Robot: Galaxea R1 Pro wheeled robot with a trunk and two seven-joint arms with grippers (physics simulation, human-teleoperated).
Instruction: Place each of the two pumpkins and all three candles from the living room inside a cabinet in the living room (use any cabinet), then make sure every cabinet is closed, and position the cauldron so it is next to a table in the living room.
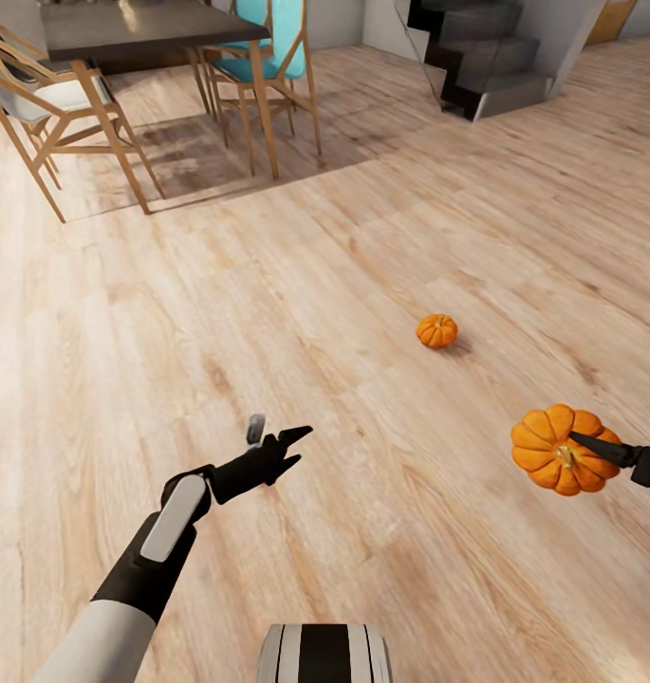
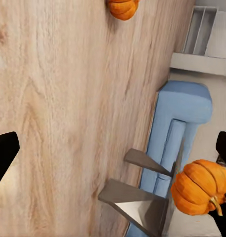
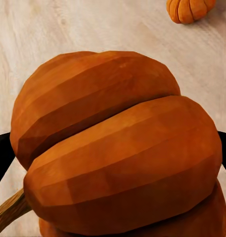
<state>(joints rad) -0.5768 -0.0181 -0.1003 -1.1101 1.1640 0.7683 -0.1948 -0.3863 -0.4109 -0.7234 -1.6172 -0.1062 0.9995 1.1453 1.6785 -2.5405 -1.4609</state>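
Note:
One ribbed orange pumpkin (image 1: 555,453) hangs above the floor at the right, and my right gripper (image 1: 576,448) is shut on it, one dark finger lying across its stem. In the right wrist view this pumpkin (image 3: 117,143) sits between the fingers (image 3: 0,153). The second pumpkin (image 1: 437,330) rests on the wooden floor farther ahead, and its edge shows in the wrist views (image 2: 122,7) (image 3: 190,9). My left gripper (image 1: 301,446) is open over bare floor at the lower left, holding nothing. The cabinet is out of view.
A dark-topped table (image 1: 144,28) with wooden chairs (image 1: 268,66) stands at the far left. Dark stairs (image 1: 476,57) rise at the far right. The left wrist view shows a blue sofa (image 2: 179,123) and white shelving (image 2: 204,39). Open wooden floor (image 1: 268,285) lies between.

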